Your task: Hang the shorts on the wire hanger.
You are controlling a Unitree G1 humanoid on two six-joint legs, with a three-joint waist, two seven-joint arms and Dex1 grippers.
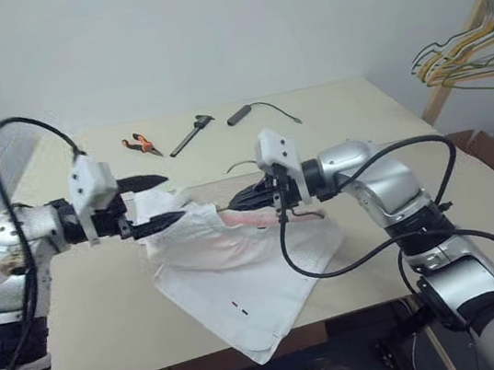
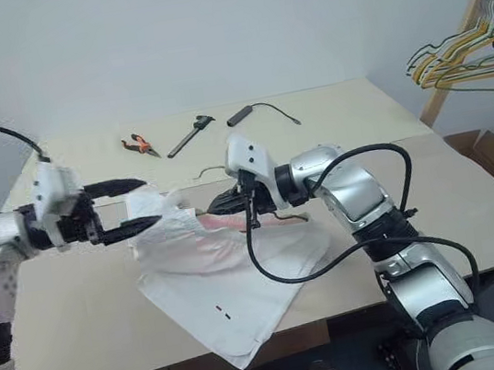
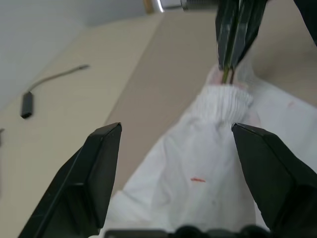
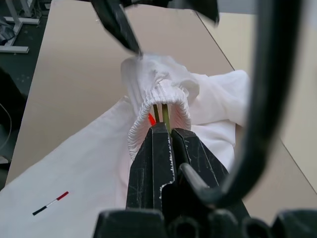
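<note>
While the right gripper (image 1: pixel 250 196) reaches in toward the left with its jaws clamped together on the wire hanger (image 4: pixel 162 115), the hanger itself shows only as two thin olive wires coming out just past the fingertips and running into the gathered waistband. A short bit of wire also shows near the gripper over the worktop (image 1: pixel 348 114); the rest is hidden under cloth.

The shorts (image 1: pixel 242 279) hang bunched between the two arms. Waistband lifted at the right gripper's tips, pinkish inside showing. Lower part spreads out flat on the worktop and reaches its near edge, one corner drooping over. Two small dark dash marks sit near the hem.

Left gripper (image 1: pixel 158 201) points toward the right arm, jaws standing wide apart, holding nothing. Upper finger clear of the cloth; lower finger lies just at a raised fold of the shorts, contact cannot be told. In the left wrist view the white cloth lies between and beyond the two fingers (image 3: pixel 94 173), with the right gripper's closed tips holding the hanger's wires just short of the elastic further on.

Far side of the worktop: orange-handled pliers (image 1: pixel 141 145), a dark hand tool (image 1: pixel 191 134), a small black device with a cable (image 1: pixel 238 115). Off to the right, a bunch of yellowish hangers (image 1: pixel 477 43) on a wooden rack.
</note>
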